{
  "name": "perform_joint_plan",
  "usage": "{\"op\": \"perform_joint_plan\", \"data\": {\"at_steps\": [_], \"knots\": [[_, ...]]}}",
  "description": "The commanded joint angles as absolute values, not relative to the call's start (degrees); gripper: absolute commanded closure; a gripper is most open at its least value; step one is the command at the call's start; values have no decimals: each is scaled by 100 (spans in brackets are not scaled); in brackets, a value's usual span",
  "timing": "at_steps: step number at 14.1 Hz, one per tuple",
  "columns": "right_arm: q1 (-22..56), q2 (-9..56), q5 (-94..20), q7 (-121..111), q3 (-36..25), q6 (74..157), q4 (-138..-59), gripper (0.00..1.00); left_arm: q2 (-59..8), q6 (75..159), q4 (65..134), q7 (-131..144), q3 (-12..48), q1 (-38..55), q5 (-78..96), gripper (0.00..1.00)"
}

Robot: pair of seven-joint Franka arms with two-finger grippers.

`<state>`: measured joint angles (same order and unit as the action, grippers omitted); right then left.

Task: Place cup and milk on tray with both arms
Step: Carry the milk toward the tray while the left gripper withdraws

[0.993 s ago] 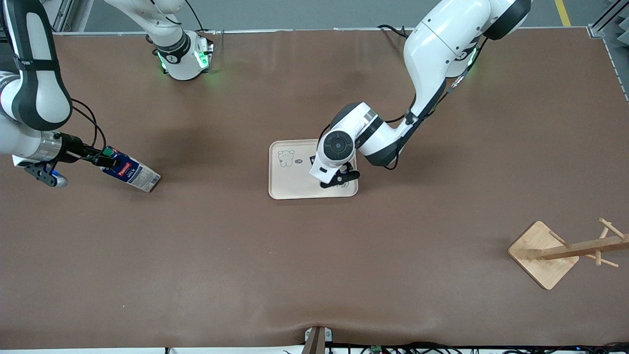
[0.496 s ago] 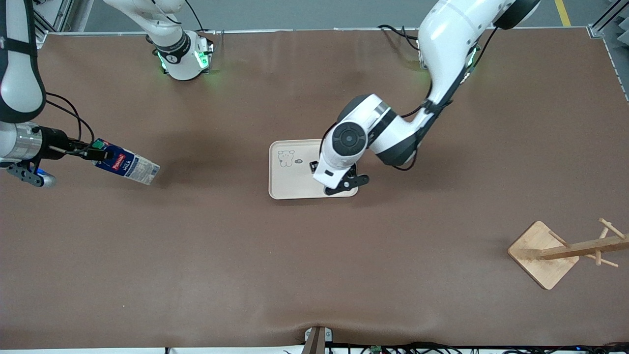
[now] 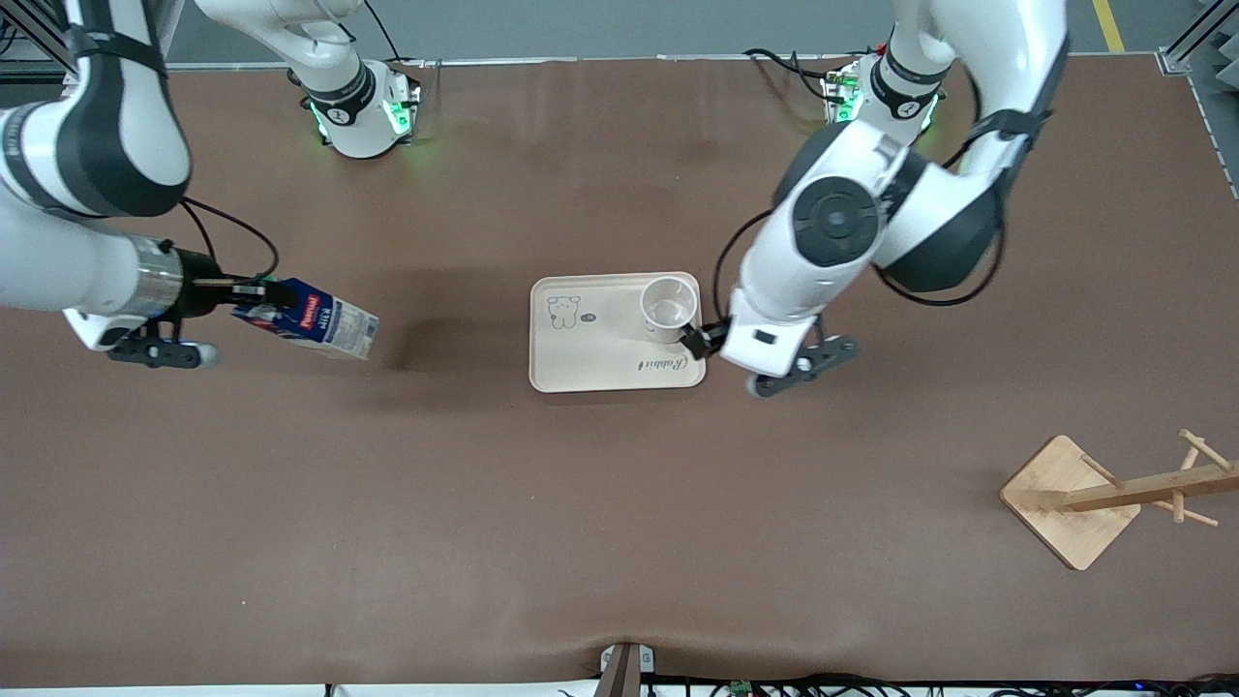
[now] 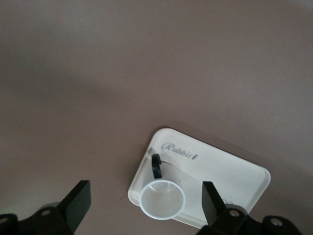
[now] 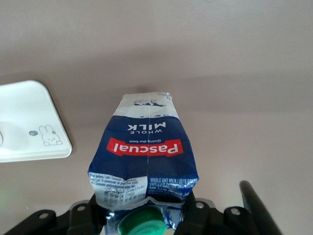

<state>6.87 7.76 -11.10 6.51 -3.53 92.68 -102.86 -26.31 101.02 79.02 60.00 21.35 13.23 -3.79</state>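
Note:
The white cup (image 3: 668,308) stands upright on the cream tray (image 3: 590,353), in the corner toward the left arm's end. In the left wrist view the cup (image 4: 162,198) shows its black handle (image 4: 156,165) on the tray (image 4: 230,171). My left gripper (image 3: 699,339) is open and empty, raised over that tray edge, its fingers (image 4: 78,200) wide apart and clear of the cup. My right gripper (image 3: 256,293) is shut on the cap end of the blue milk carton (image 3: 324,324), held tilted above the table at the right arm's end. The right wrist view shows the carton (image 5: 146,147) between the gripper (image 5: 144,215) fingers.
A wooden rack (image 3: 1074,499) stands upright at the left arm's end, nearer to the front camera. The tray's bear drawing (image 3: 564,310) marks its bare half. A corner of the tray (image 5: 24,122) shows in the right wrist view.
The left gripper has let go of the cup, risen and drawn back toward the left arm's end, uncovering the cup. The right gripper has carried the milk toward the tray.

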Motion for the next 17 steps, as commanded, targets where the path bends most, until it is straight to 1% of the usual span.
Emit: {"op": "perform_joint_plan", "data": {"at_steps": [1,3,6,8,9,11,12,14,17], "knots": [[1394,1001,-1160,1332,-404,9202,-10021,75,-2269,9774,7963,5636,2153,916,-737,0],[2141,1422,-1169,2307,-404,9211,-9495,75,-2040,9598,7963,4978,2171,494,-800,0],[3064,2274,-1187,3583,-396,9264,-8599,75,-1671,9317,7963,4134,2171,-16,-800,0],[3461,2810,-1256,4155,-396,9281,-7966,76,-1451,9063,7963,3475,2171,-437,-765,0],[3567,2995,-1257,4218,-396,9360,-7815,75,-1372,8992,7972,3124,2180,-622,-721,0],[3805,3155,-1266,4245,-396,9876,-7805,75,-1240,8834,7972,2630,2162,-834,-712,0],[3849,3207,-1274,4245,-396,9992,-7805,75,-1213,8763,7972,2471,2162,-939,-712,0],[3990,3339,-1266,4236,-404,10019,-7813,75,-1065,8657,7989,2155,2180,-1185,-686,0],[4157,3393,-1257,4236,-404,9923,-7875,75,-880,8403,8016,1864,2162,-1292,-668,0]]}}
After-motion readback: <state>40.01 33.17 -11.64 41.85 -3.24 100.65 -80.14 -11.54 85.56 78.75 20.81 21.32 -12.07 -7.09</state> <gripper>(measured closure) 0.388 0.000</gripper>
